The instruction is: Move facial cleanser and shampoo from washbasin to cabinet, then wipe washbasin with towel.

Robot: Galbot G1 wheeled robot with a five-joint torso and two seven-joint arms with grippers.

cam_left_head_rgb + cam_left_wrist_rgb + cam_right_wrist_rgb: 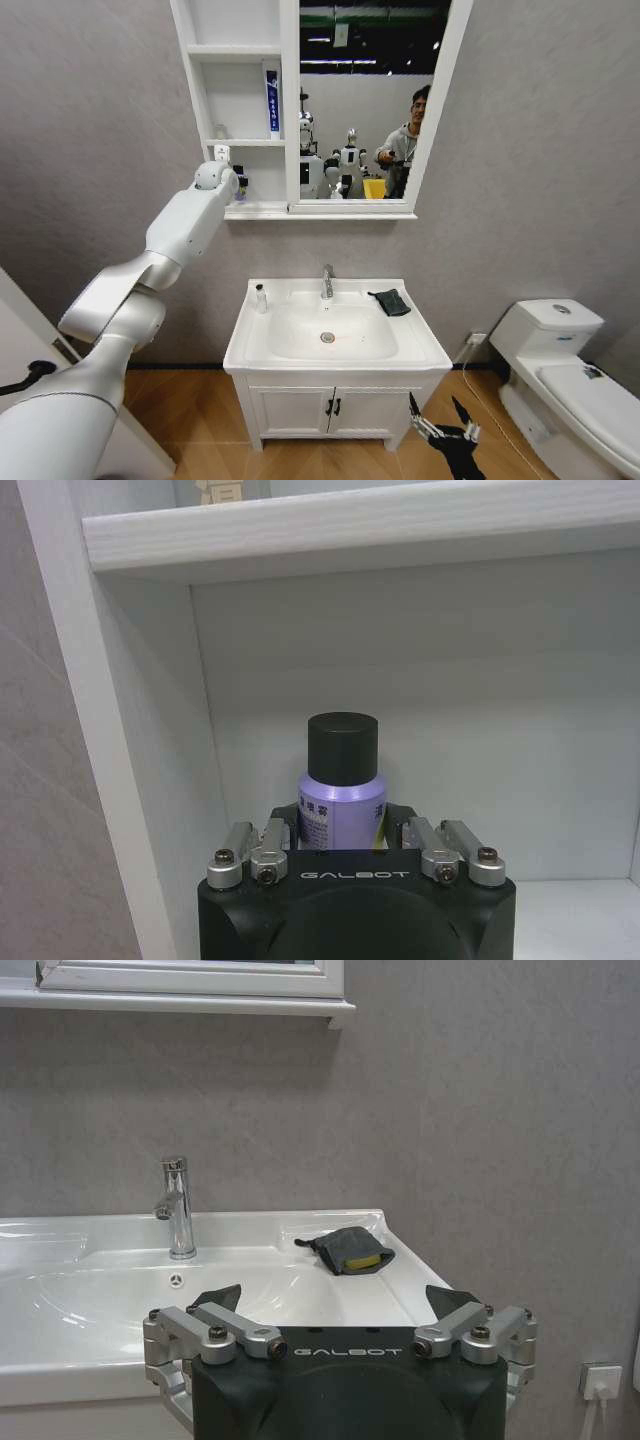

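My left arm reaches up into the lowest open niche of the white cabinet (235, 60). There my left gripper (237, 183) (340, 825) is shut on a lavender bottle with a black cap (340, 790), held upright just above the niche floor. Whether it is the shampoo or the facial cleanser I cannot tell. A small pale bottle (260, 297) stands on the washbasin's (300, 350) back left corner. The dark grey towel (390, 301) (348, 1248) lies folded at the back right, beside the tap (327, 282). My right gripper (436, 408) (333, 1298) hangs open and low in front of the vanity.
A blue tube (272, 100) stands in the cabinet's middle niche. The mirror (365, 100) fills the cabinet's right part. A white toilet (570, 370) stands at the right. The two-door vanity (330, 405) is below the basin. A wall socket (600, 1380) sits low beside it.
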